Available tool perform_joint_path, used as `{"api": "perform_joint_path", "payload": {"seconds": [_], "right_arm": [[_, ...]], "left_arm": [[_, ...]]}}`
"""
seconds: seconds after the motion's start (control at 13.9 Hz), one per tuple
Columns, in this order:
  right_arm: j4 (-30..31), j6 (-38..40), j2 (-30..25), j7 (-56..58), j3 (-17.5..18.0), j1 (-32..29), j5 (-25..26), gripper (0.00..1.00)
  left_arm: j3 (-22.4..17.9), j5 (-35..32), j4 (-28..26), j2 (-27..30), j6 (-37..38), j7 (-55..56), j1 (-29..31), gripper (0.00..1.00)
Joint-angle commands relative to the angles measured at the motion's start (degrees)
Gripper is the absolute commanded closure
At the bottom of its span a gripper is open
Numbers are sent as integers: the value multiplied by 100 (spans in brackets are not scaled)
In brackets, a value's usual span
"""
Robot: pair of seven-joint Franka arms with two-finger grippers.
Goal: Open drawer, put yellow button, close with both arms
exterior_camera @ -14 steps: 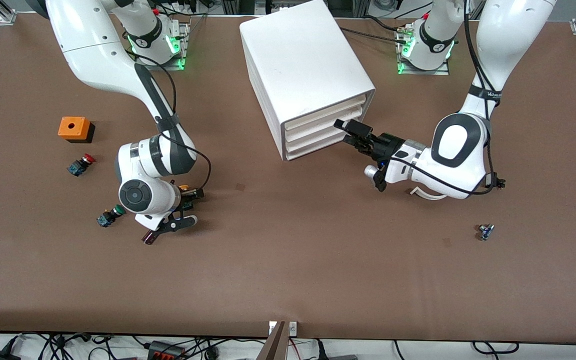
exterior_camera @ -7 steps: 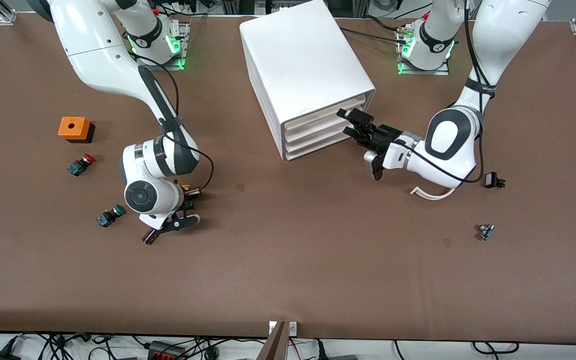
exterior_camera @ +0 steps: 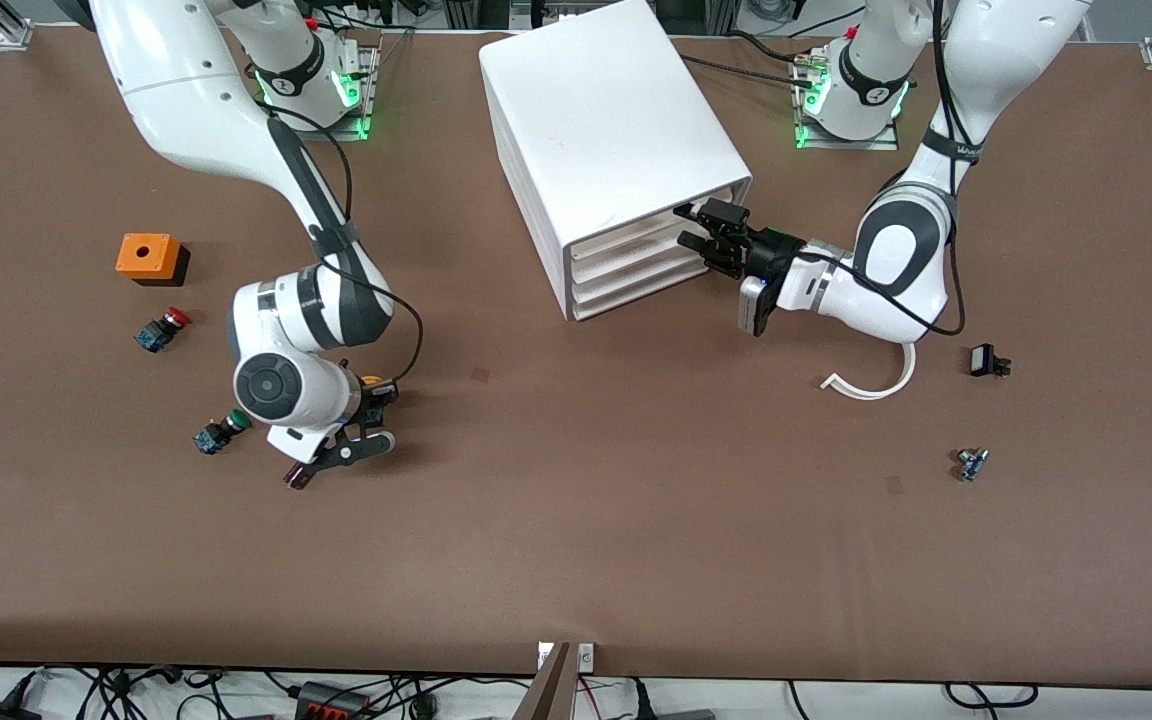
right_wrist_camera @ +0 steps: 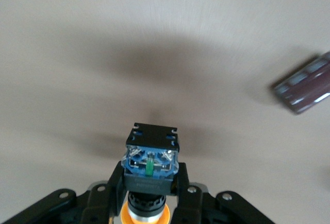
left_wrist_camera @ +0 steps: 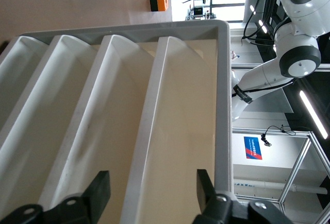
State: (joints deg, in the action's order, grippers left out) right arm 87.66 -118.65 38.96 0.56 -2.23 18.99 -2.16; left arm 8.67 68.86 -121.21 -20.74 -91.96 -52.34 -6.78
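Observation:
The yellow button (exterior_camera: pixel 370 381) is pinched by its black-and-blue body (right_wrist_camera: pixel 150 162) in my right gripper (exterior_camera: pixel 376 392), low over the table toward the right arm's end. That gripper (right_wrist_camera: pixel 149 175) is shut on it, and the orange-yellow cap points back at the wrist. My left gripper (exterior_camera: pixel 698 226) is at the front of the white cabinet (exterior_camera: pixel 606 120), level with the top drawer (exterior_camera: pixel 651 232). In the left wrist view its gripper (left_wrist_camera: pixel 152 190) is open, with the drawer's (left_wrist_camera: pixel 185 105) front edge between the two fingers. The drawer is shut.
An orange box (exterior_camera: pixel 148 256), a red-capped switch (exterior_camera: pixel 164 329) and a green-capped switch (exterior_camera: pixel 218 432) lie toward the right arm's end. A dark red piece (exterior_camera: pixel 298 476) lies by the right gripper. A white curved strip (exterior_camera: pixel 871 385), a black part (exterior_camera: pixel 986 361) and a small part (exterior_camera: pixel 972 463) lie toward the left arm's end.
My right gripper has shut on the yellow button. My left gripper has moved across to the top drawer's front, its fingers narrowing a little.

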Motion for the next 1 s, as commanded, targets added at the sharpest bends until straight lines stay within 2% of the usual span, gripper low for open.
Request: {"api": "perform_joint_path", "payload": {"seconds": [0.0, 0.22, 0.36, 0.43, 0.57, 0.72, 0.93], "right_arm": [[-230, 403, -511, 94, -31, 34, 49, 90], [-679, 869, -758, 85, -5, 52, 14, 91], [-1039, 1045, -829, 85, -5, 156, -4, 91], [-1188, 1142, -838, 68, -5, 288, -4, 91], [-1382, 1204, -838, 15, -31, 551, 23, 93], [-1506, 1213, -838, -3, -58, 736, 23, 94], [-1673, 1239, -873, -169, -58, 991, 14, 96]], "left_arm": [[56, 101, -174, 140, -155, -215, -104, 29], [74, 110, -157, 131, -208, -215, -131, 31], [74, 110, -139, 70, -270, -416, -140, 44], [74, 128, -139, 9, -270, -617, -140, 55], [82, 163, -139, -62, -270, -795, -149, 68], [82, 163, -131, -80, -261, -892, -149, 88], [74, 110, 27, -80, -226, -795, -140, 89]]}}
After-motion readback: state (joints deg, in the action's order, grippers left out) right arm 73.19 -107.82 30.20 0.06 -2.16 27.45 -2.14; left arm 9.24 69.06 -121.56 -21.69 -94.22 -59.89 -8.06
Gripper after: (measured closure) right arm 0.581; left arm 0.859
